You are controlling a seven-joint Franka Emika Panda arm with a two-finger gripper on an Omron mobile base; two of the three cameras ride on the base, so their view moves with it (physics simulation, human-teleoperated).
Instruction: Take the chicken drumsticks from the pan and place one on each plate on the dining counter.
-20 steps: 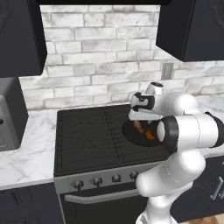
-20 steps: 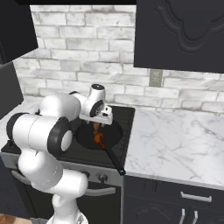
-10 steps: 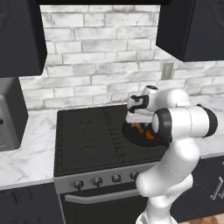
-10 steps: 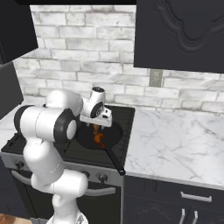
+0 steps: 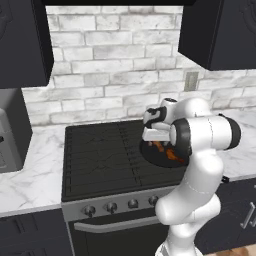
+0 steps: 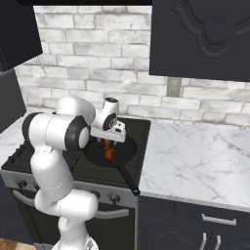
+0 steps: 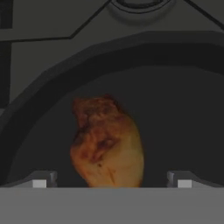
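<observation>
The round black pan (image 5: pixel 159 158) (image 6: pixel 97 154) sits on the stove's right front burner, its long handle (image 6: pixel 128 180) pointing toward the front edge. Two orange-brown chicken drumsticks (image 5: pixel 174 155) (image 6: pixel 110 155) lie inside it. My gripper (image 5: pixel 155 141) (image 6: pixel 112 138) points down into the pan, open. In the hand view one drumstick (image 7: pixel 107 144) lies on the pan floor (image 7: pixel 179 109) between my two fingertips (image 7: pixel 41 180), thick end toward the gripper (image 7: pixel 111 180), not squeezed. The plates and the dining counter are out of view.
The black stove (image 5: pixel 100 155) has knobs along its front. Marble worktops (image 6: pixel 195 156) (image 5: pixel 30 180) flank it, backed by a grey brick wall. Dark cabinets (image 6: pixel 205 39) hang overhead. A grey appliance (image 5: pixel 10 130) stands at the far left.
The arm's elbow has swung up and round while the hand stayed over the pan, edging slightly left. The jaws stayed open.
</observation>
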